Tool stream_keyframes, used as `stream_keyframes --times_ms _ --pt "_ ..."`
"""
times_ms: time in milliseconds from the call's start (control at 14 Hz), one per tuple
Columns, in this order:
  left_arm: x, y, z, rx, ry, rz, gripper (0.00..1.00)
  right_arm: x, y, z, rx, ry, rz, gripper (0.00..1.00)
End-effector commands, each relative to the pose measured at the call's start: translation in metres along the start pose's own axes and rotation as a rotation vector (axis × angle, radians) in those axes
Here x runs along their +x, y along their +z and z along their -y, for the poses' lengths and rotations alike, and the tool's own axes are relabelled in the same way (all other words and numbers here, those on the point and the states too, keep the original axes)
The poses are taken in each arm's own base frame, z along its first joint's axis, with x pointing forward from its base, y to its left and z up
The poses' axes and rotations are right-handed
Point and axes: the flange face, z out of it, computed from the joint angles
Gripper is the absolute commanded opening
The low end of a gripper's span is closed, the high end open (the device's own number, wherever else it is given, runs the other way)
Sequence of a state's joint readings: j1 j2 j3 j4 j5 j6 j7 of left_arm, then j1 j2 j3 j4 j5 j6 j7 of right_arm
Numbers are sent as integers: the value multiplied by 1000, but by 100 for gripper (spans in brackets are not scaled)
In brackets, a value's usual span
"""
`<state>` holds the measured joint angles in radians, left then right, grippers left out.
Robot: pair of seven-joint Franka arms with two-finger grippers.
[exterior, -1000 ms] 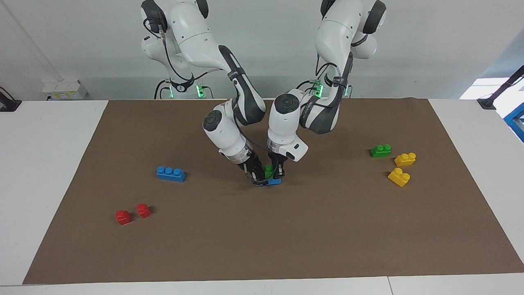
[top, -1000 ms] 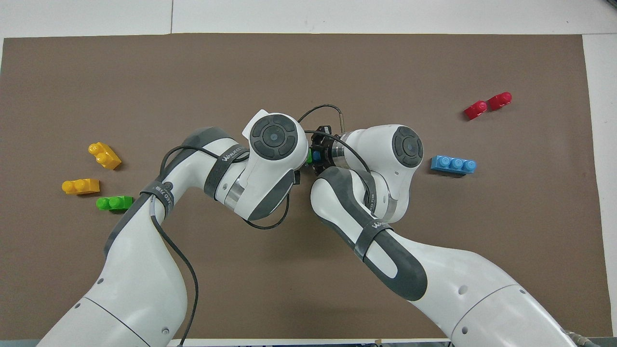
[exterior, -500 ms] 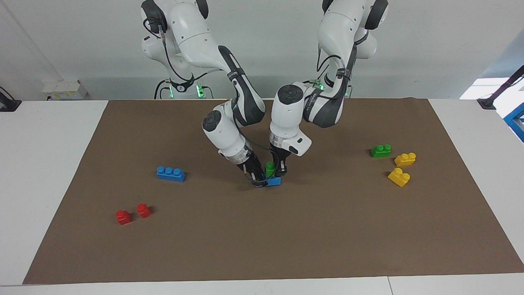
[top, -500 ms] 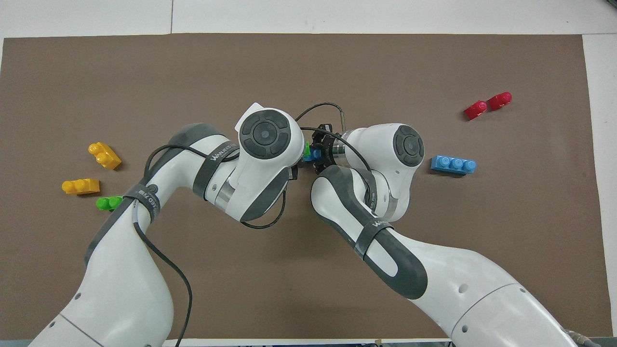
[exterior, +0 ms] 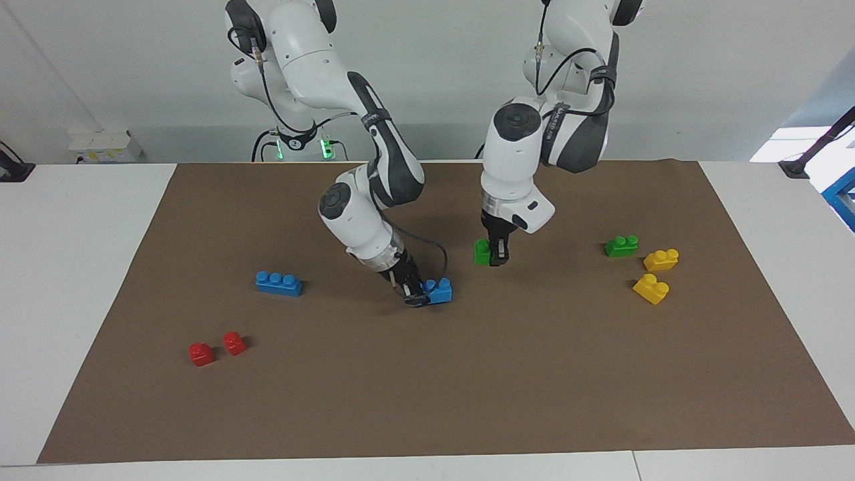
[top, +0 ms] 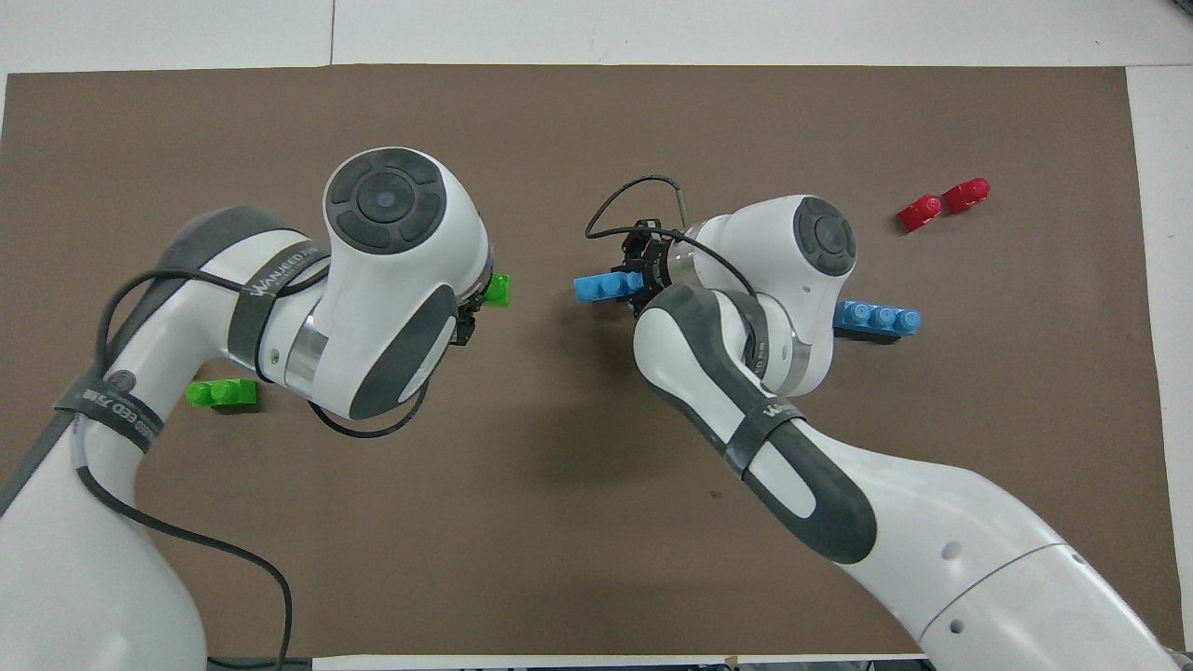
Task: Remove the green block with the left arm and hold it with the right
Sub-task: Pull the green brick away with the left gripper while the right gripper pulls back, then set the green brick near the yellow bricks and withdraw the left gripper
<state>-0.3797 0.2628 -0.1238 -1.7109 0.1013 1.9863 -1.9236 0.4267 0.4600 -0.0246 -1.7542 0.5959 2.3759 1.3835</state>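
My left gripper (exterior: 494,256) is shut on the green block (exterior: 481,252) and holds it in the air above the brown mat (exterior: 467,387). In the overhead view the green block (top: 498,289) juts out from under the left wrist, and the gripper itself is hidden. My right gripper (exterior: 415,294) is shut on one end of a blue brick (exterior: 439,290), low at the middle of the mat. From above, the blue brick (top: 602,287) sticks out of the right gripper (top: 643,280) toward the green block. The two bricks are apart.
A second green block (exterior: 621,246) and two yellow bricks (exterior: 661,259) lie toward the left arm's end. A blue three-stud brick (exterior: 278,283) and two red bricks (exterior: 202,353) lie toward the right arm's end.
The left gripper has pulled the green block off the blue brick, risen and swung toward its own end of the table. The right gripper has kept the blue brick in place.
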Motion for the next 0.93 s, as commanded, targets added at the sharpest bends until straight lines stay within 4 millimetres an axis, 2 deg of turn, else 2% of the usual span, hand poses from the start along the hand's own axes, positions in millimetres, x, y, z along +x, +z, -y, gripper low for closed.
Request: stream_keyframes --times_ms 0,143,214,429,643,714,857 --pt "63 15 0 37 115 -19 0 59 -90 27 -58 -62 33 0" --pt "110 31 4 52 235 -10 0 124 -137 31 -104 -143 88 0" --pt "131 43 9 39 297 -5 0 145 -151 31 -112 -148 94 0" --pt "179 85 34 1 458 0 0 190 -172 28 -96 -192 102 0" --pt "203 98 37 8 588 12 0 214 -162 25 -108 -206 101 0" --pt "215 102 39 14 620 14 0 219 -153 25 -125 -204 95 0" --pt "228 114 44 23 707 21 0 225 -145 35 -118 -206 93 0"
